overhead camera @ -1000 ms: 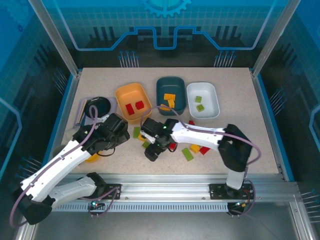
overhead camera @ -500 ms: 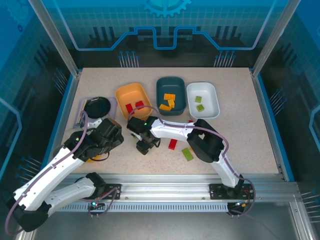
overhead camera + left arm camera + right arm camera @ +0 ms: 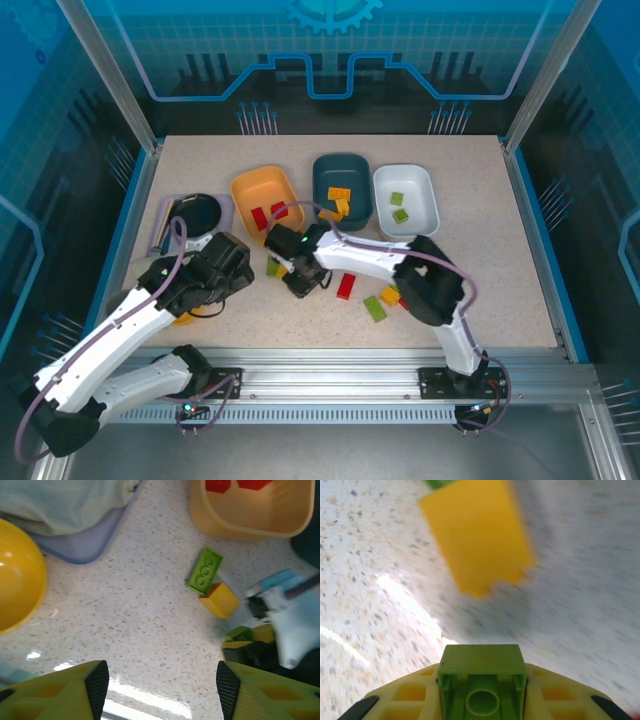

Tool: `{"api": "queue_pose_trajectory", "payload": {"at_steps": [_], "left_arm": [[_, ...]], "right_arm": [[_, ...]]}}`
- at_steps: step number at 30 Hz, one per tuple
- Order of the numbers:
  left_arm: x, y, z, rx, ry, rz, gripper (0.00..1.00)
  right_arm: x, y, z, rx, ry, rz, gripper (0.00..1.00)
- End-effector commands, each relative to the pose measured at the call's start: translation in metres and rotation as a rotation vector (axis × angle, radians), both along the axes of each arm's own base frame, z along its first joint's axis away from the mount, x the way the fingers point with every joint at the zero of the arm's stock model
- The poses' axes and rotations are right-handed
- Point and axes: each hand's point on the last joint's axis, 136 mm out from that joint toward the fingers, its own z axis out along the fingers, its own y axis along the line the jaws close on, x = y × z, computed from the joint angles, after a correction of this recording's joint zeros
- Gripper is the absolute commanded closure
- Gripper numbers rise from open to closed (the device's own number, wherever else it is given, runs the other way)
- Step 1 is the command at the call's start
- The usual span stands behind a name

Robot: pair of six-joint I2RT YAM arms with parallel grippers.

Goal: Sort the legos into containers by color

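Just in front of the orange tub (image 3: 260, 186), your right gripper (image 3: 303, 281) is clamped on a green brick (image 3: 482, 667), so the pick step looks complete. Next, lift it clear of the loose yellow brick (image 3: 477, 540) and carry it to the white tub (image 3: 422, 205), where green ones lie; your left gripper (image 3: 162, 685) hangs with jaws apart, empty.
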Motion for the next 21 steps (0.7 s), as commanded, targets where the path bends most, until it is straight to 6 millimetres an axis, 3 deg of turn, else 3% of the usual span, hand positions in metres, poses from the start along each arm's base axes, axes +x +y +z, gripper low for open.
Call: {"api": "queue_pose_trajectory", "payload": {"at_steps": [1,4,8,10,15,21], "left_arm": [[0.019,-0.039,0.005,-0.102,-0.039,-0.136,0.37],[0.035,-0.072,0.009,-0.177,-0.059,-0.238,0.37],[0.058,-0.104,0.012,-0.216,-0.061,-0.31,0.37],[0.068,-0.116,0.013,-0.226,-0.056,-0.337,0.37],[0.083,-0.13,0.002,-0.189,0.023,-0.345,0.37],[0.077,-0.123,-0.034,-0.11,0.217,-0.253,0.26]], "right_arm": [[0.031,-0.05,0.061,0.081,-0.08,-0.184,0.77],[0.06,-0.111,0.074,0.103,-0.089,-0.37,0.77],[0.101,-0.187,0.069,0.059,-0.081,-0.605,0.78],[0.118,-0.215,0.062,0.029,-0.058,-0.696,0.78],[0.142,-0.252,0.031,-0.07,0.039,-0.82,0.76],[0.154,-0.274,0.002,-0.112,0.094,-0.893,0.72]]}}
